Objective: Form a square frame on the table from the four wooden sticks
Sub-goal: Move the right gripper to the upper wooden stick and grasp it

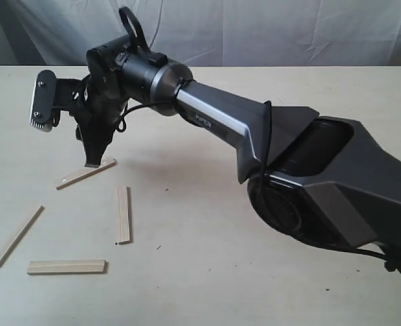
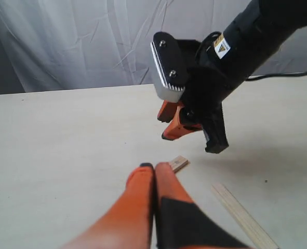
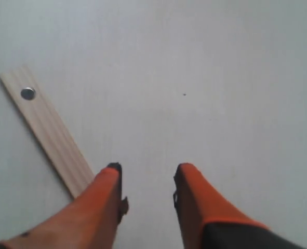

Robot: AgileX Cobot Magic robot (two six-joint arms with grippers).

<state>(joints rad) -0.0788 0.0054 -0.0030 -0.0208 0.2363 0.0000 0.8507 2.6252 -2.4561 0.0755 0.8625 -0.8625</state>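
The right end effector points down at the desk with its orange fingers parted about halfway and nothing held; only bare desk shows in the gap. Just beside one finger lies the end of a wooden stick, flat on the desk, with a small round silvery spot near its far end. I cannot tell whether the finger touches it. That stick slants along the far side of the group. The other three lie nearer the front: a second stick running front to back, a third stick slanting out at the edge, and a fourth stick lying crosswise in front. None of them touch, so no square is closed. The left end effector hangs close by, fingers pressed together and empty. A wrinkled white cloth hangs behind the desk.
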